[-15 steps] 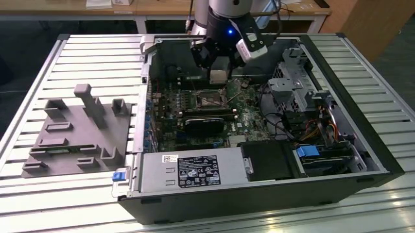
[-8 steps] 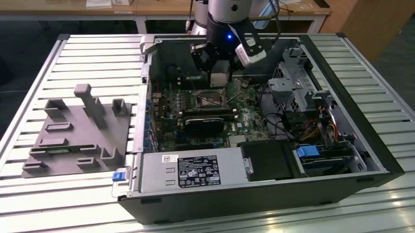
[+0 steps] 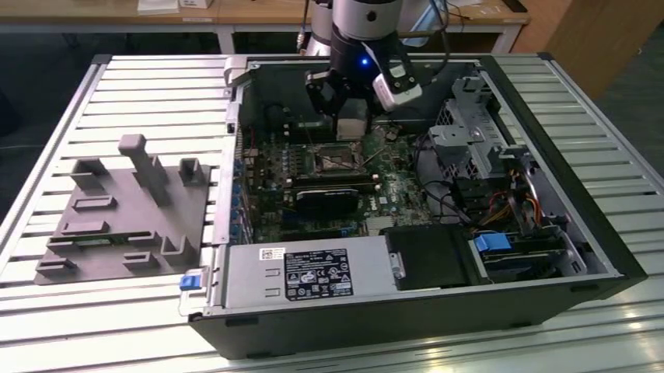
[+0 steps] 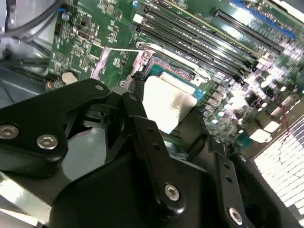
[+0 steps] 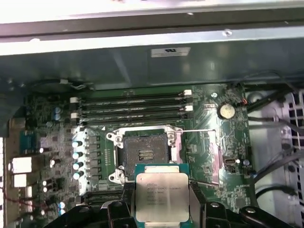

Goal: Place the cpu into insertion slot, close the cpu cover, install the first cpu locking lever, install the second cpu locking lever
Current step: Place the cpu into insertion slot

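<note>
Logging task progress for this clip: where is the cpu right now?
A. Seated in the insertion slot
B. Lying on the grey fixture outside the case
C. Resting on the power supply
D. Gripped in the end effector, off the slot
D: in the first wrist view the cpu sits clamped in the end effector, and the insertion slot, apart from it, shows its dark centre bare.

The table (image 3: 135,85) has a pale top of metal slats. An open black case (image 3: 394,330) lies on its side across the middle and the exterior view's right. A grey fixture (image 3: 124,221) with upright posts sits just beside it, on the exterior view's left.
</note>
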`<state>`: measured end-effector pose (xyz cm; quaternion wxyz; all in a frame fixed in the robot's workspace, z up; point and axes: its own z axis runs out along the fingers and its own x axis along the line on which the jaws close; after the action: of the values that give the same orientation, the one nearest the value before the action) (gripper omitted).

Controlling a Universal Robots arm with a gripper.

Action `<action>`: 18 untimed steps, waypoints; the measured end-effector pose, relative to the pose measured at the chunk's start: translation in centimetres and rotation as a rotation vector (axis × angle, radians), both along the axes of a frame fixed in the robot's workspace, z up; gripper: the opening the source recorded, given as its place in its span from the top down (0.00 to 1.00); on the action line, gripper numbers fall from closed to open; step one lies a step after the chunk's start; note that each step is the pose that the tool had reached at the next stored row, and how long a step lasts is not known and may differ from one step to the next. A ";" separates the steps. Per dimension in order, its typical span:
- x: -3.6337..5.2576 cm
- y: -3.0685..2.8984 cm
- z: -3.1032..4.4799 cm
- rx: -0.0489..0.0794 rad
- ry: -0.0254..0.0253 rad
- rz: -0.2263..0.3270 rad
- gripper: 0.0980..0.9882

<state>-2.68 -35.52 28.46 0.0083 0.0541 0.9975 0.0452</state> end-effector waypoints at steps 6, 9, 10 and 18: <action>0.00 0.00 -0.11 0.000 0.0000 -0.108 0.51; 0.00 0.00 -0.16 0.000 0.0000 -0.164 0.51; 0.00 0.00 -0.17 0.000 0.0000 -0.181 0.51; 0.00 0.00 -0.24 0.000 0.0000 -0.327 0.51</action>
<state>-2.68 -35.52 28.21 0.0156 0.2158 0.9754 0.0433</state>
